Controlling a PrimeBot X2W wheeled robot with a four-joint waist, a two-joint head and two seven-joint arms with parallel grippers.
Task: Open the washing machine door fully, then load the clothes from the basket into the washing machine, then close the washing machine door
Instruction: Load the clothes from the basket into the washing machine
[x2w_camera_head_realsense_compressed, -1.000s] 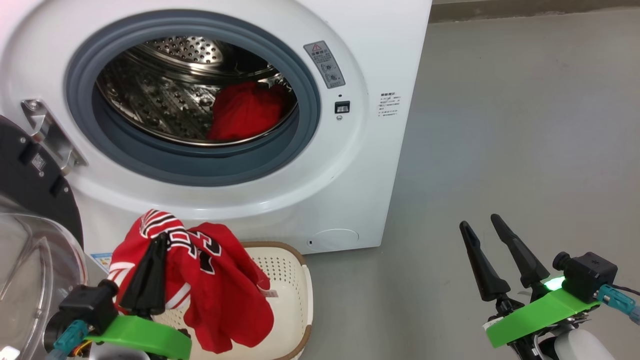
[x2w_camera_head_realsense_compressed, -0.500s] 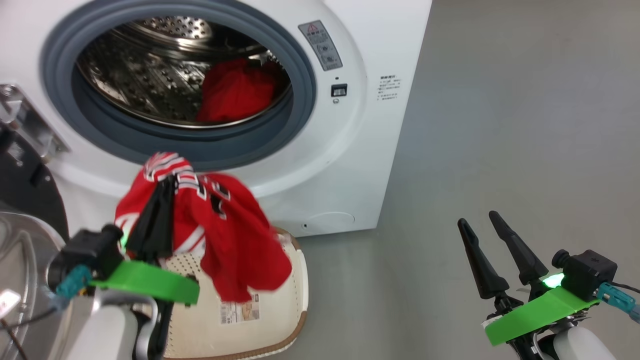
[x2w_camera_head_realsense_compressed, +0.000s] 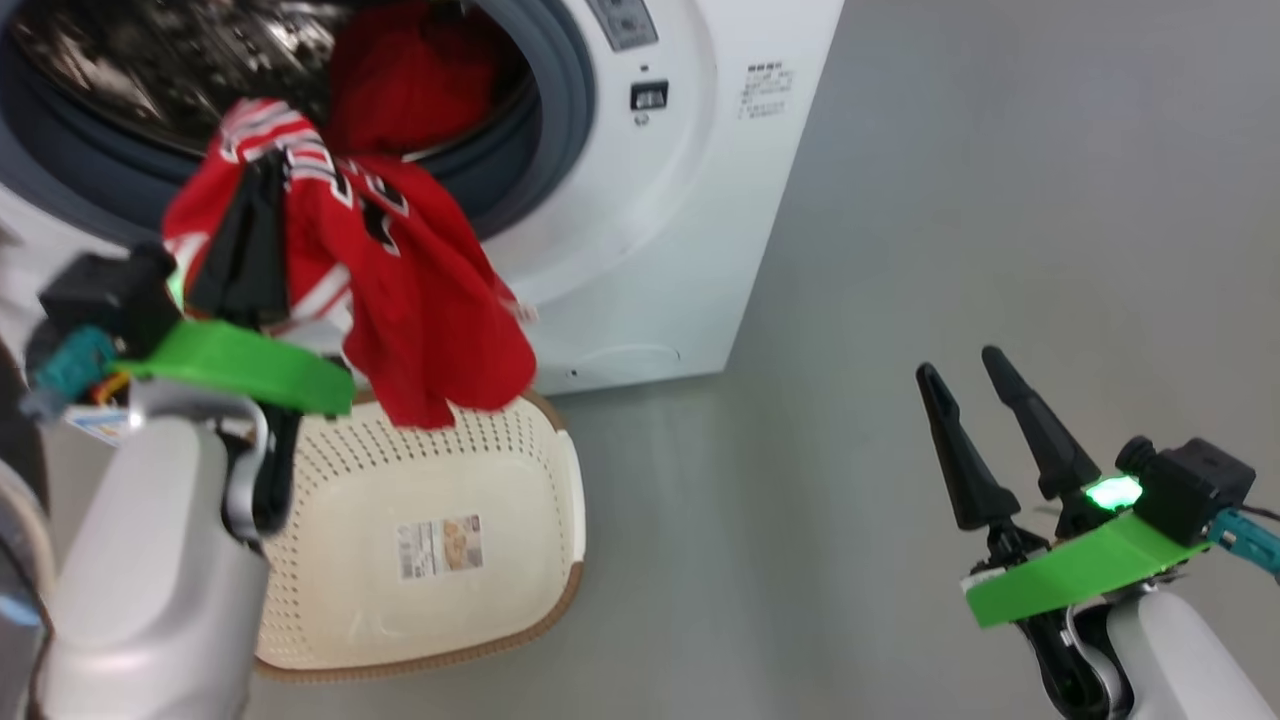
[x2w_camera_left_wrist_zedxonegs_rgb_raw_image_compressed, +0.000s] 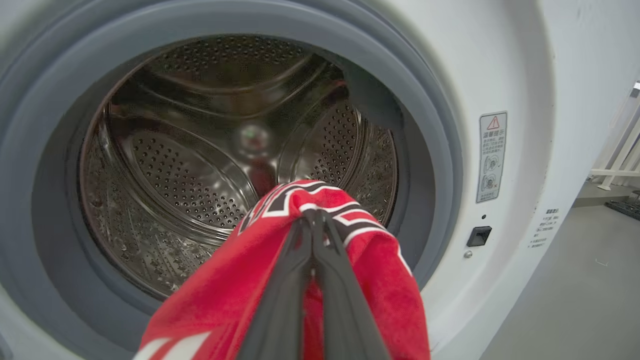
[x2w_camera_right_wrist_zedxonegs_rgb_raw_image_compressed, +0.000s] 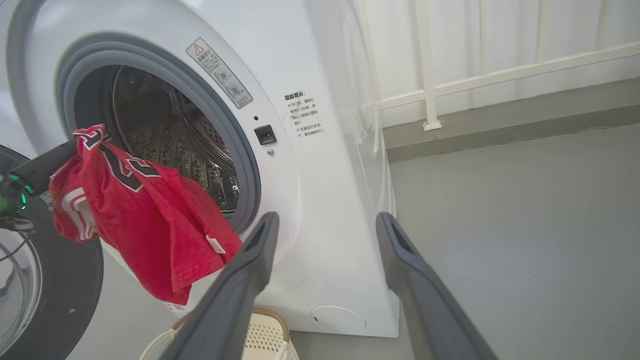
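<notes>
While the right gripper (x2w_camera_head_realsense_compressed: 958, 361) stands spread, the left gripper (x2w_camera_left_wrist_zedxonegs_rgb_raw_image_compressed: 312, 215) pinches the clothes (x2w_camera_head_realsense_compressed: 430, 300)

Left claw (x2w_camera_head_realsense_compressed: 262, 175) raised with fingers pinched together; right claw (x2w_camera_head_realsense_compressed: 958, 365) low, fingers spread apart.

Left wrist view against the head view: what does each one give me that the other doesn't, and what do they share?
Left wrist view: the steel drum's deep perforated back and ribs, and the whole warning label beside the opening.
Head view: the basket on the floor, its bottom sticker showing; the right tool, open, off to the side; another red garment already inside the drum.
Both: the left tool shut on the red jersey, held before the washing machine's grey seal.
</notes>
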